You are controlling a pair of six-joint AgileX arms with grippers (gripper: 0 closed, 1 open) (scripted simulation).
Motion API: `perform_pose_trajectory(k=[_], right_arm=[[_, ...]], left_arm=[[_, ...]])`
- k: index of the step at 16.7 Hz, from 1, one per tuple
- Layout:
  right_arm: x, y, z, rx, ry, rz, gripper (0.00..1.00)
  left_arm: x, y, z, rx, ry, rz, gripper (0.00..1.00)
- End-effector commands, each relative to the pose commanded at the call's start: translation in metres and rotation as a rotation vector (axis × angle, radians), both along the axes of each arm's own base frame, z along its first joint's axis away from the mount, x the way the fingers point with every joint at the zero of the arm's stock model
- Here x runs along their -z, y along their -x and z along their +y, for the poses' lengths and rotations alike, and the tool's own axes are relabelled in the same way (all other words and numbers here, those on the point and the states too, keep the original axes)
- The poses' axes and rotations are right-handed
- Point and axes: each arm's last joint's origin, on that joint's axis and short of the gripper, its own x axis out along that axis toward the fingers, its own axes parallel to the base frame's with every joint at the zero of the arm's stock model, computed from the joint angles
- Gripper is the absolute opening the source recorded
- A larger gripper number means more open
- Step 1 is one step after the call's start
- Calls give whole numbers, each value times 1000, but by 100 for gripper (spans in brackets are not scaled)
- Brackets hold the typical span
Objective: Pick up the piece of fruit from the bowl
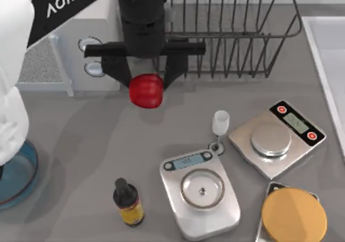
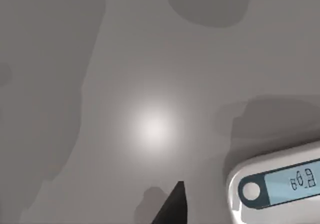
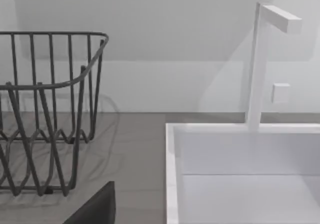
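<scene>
My left gripper hangs above the back of the table, in front of the wire rack, shut on the piece of fruit. It is a glossy red, round apple held between the two black fingers, clear of the table top. The teal-blue bowl sits at the table's left edge, partly hidden under the white left arm. It is well to the left of the fruit and nearer the front. A dark fingertip shows over bare table in the left wrist view. My right arm is parked, its wrist view facing the rack and sink.
A wire dish rack stands at the back. Two steel scales, a small white cup, a dark bottle and an orange-yellow disc fill the front right. A white sink lies at the right.
</scene>
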Motion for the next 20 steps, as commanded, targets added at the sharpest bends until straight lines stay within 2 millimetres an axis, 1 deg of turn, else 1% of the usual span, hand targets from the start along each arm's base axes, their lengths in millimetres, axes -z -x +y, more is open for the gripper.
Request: perform_pose_trajectory(k=[2,4,7,9,11,14,20], right_arm=[[0,0,0,0,0,0,100],[0,0,0,0,0,0,100],[0,0,0,0,0,0,100],[0,0,0,0,0,0,100],[0,0,0,0,0,0,100],[0,0,0,0,0,0,100],[0,0,0,0,0,0,100]], left_arm=[[18,-6,6,-4,3,2,0],[36,-5,6,-1,3,6,0],[64,5,-4,7,-2,8,0],[79,14,-13,15,-5,4,0],[85,19,-18,21,-7,3,0],[85,19,-18,21,-7,3,0],[85,19,-18,21,-7,3,45]])
